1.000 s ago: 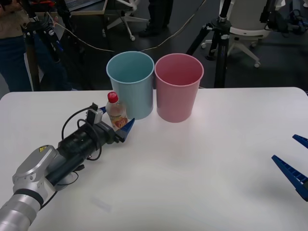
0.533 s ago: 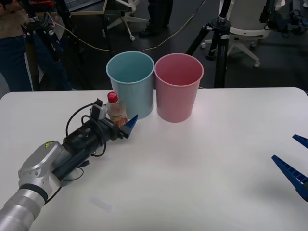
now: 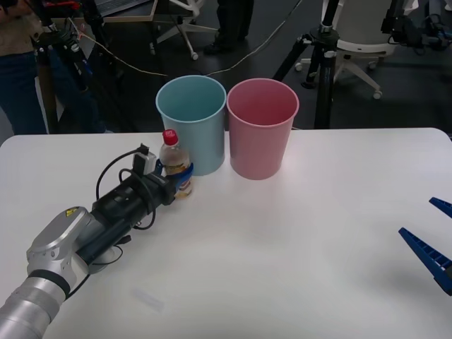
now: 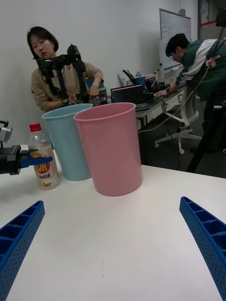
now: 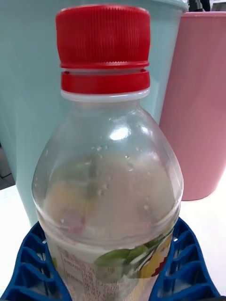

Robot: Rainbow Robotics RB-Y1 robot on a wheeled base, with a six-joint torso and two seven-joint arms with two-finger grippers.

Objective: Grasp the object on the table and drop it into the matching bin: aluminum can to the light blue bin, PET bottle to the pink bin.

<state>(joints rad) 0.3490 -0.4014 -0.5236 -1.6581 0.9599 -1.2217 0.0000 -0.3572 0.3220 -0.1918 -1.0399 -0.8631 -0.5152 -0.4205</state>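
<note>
PET bottle (image 3: 174,169) upright on surface (image 3: 282,247), just left-front of light blue bin (image 3: 192,123). Left end effector (image 3: 178,179) pinches its label. Lift straight, clear both rims, carry right to pink bin (image 3: 262,127). Right end effector (image 3: 432,236) spread, idle, near right.

Silver-and-black left arm reaching forward and rightward across the left side, low and nearly level. Blue ribbed left gripper (image 3: 178,176) clamped on both flanks of what it holds, fingers (image 5: 186,270) pressed against either side. Blue ribbed right gripper (image 3: 434,236) parked at the far right edge, jaws spread wide, fingers (image 4: 205,235) well apart, holding nothing.
</note>
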